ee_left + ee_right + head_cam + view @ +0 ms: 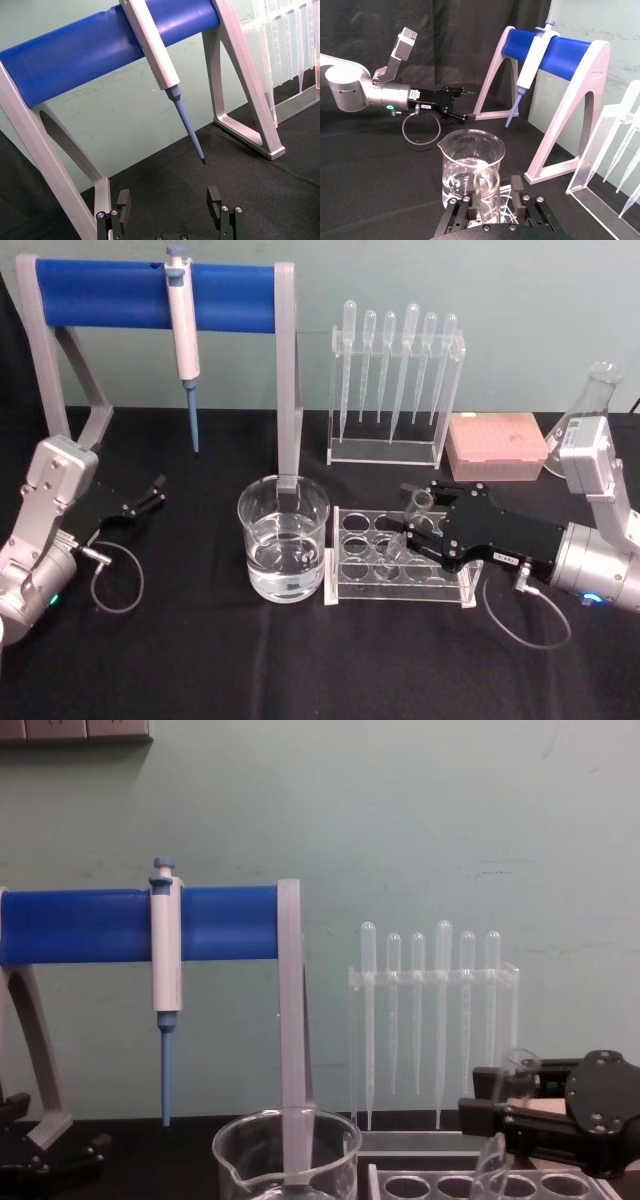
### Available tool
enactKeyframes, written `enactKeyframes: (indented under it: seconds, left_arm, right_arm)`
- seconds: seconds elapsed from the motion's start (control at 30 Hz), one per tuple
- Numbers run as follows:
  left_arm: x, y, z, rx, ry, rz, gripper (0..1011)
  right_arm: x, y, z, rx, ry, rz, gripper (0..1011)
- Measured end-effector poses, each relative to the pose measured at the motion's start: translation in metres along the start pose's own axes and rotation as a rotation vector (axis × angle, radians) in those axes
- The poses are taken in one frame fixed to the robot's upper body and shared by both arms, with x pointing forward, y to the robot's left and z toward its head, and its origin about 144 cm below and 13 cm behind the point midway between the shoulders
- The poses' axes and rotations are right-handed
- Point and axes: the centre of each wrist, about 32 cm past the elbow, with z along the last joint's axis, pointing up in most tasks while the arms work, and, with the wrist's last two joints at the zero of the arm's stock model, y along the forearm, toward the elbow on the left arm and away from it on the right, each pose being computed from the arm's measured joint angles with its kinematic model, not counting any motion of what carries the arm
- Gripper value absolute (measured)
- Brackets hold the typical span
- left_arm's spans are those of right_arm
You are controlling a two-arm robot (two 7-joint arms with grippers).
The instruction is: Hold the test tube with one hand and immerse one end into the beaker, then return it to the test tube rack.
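The test tube (411, 525) leans in the clear rack (352, 580), right of the beaker (284, 540), which holds water. Its open mouth points up and to the right. My right gripper (405, 510) is open, one finger on each side of the tube's upper part, with gaps showing. In the right wrist view the tube (488, 195) stands between the fingers (521, 194) with the beaker (470, 167) just beyond. From the chest, the tube (497, 1145) tilts beside the right gripper (480, 1095). My left gripper (150, 495) rests open at the far left.
A blue-barred stand (150, 295) with a hanging micropipette (185, 350) stands behind the beaker. A pipette rack (395, 380), a pink box (497, 445) and a flask (590, 405) line the back right. The left gripper (169, 205) faces the stand's foot.
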Motion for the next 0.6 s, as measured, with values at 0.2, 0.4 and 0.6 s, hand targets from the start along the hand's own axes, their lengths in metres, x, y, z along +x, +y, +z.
enactKeyframes:
  seconds: [0.2,0.4,0.6]
  left_arm:
    - [0.0,0.0,0.0,0.0,0.0,0.0,1000]
    - [0.0,0.0,0.0,0.0,0.0,0.0,1000]
    - [0.0,0.0,0.0,0.0,0.0,0.0,1000]
  right_arm:
    - [0.0,0.0,0.0,0.0,0.0,0.0,547]
    - [-0.001,-0.005,0.009,0.071,-0.039,-0.025,743]
    - [-0.006,-0.014,0.019,0.167,-0.048,-0.097,930]
